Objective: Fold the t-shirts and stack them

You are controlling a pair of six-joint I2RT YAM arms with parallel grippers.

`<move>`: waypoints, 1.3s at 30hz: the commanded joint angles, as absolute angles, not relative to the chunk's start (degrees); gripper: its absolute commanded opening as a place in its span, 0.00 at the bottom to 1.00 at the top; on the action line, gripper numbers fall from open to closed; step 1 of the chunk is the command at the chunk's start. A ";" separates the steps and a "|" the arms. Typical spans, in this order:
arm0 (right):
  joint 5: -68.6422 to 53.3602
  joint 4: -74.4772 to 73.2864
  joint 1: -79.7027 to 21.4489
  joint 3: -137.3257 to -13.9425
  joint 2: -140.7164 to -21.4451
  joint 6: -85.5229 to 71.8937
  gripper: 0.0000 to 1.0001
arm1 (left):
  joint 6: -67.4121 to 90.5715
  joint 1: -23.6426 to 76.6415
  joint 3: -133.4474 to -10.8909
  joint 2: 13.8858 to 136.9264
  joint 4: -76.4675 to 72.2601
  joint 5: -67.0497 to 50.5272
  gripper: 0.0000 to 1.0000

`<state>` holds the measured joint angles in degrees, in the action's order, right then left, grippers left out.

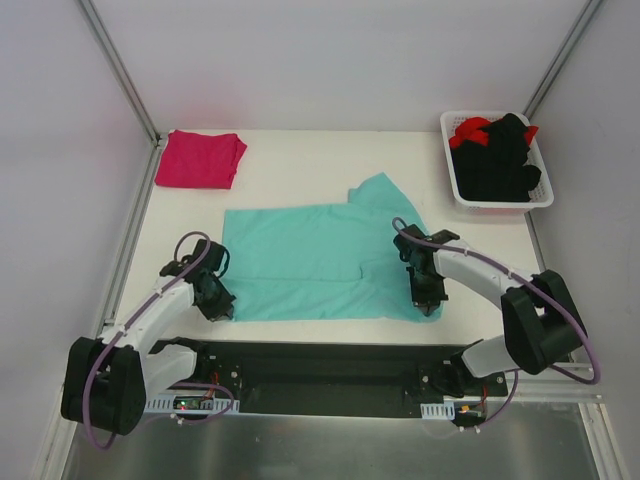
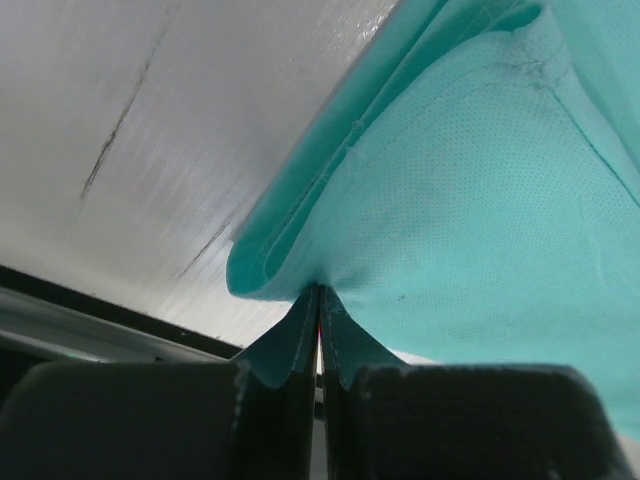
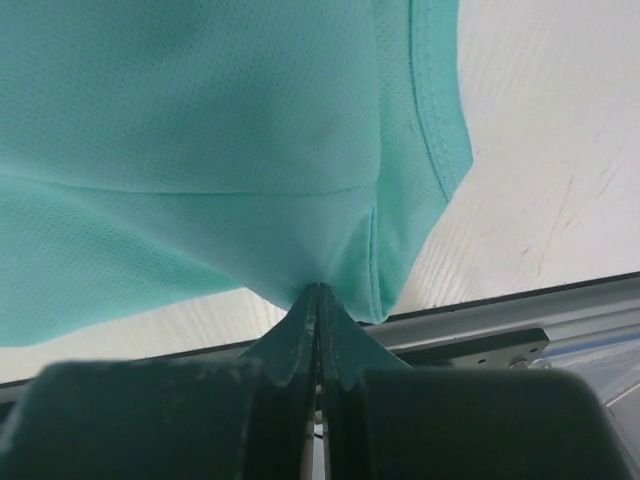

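The teal t-shirt [image 1: 320,260] lies spread in the middle of the white table, one sleeve pointing to the back right. My left gripper [image 1: 218,303] is shut on its near left corner; in the left wrist view the gripper [image 2: 318,298] pinches a folded teal edge [image 2: 450,220]. My right gripper [image 1: 426,295] is shut on its near right corner; in the right wrist view the gripper [image 3: 318,292] pinches the cloth [image 3: 200,150] at a seam. The magenta-pink t-shirt [image 1: 202,158] lies folded at the back left.
A white basket [image 1: 452,180] at the back right holds black [image 1: 497,165] and red [image 1: 470,130] garments. A black rail [image 1: 320,362] runs along the table's near edge between the arm bases. White walls enclose the table.
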<state>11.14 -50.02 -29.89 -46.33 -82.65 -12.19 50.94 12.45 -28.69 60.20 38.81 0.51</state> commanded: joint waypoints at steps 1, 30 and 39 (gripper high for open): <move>13.80 -55.81 -30.32 -52.89 -79.54 -13.71 0.01 | 50.98 13.10 -34.44 58.01 46.83 4.46 0.01; -24.84 -40.08 -8.18 -88.58 -97.72 3.68 0.57 | 40.43 11.69 -74.61 88.76 40.01 2.20 0.26; -46.40 -32.17 -5.63 -103.51 -115.21 6.41 0.58 | 39.99 11.34 -66.72 88.33 13.91 4.74 0.34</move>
<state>-34.26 -37.06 -6.09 -96.62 -110.26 3.92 41.12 12.25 -71.44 90.39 28.51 3.55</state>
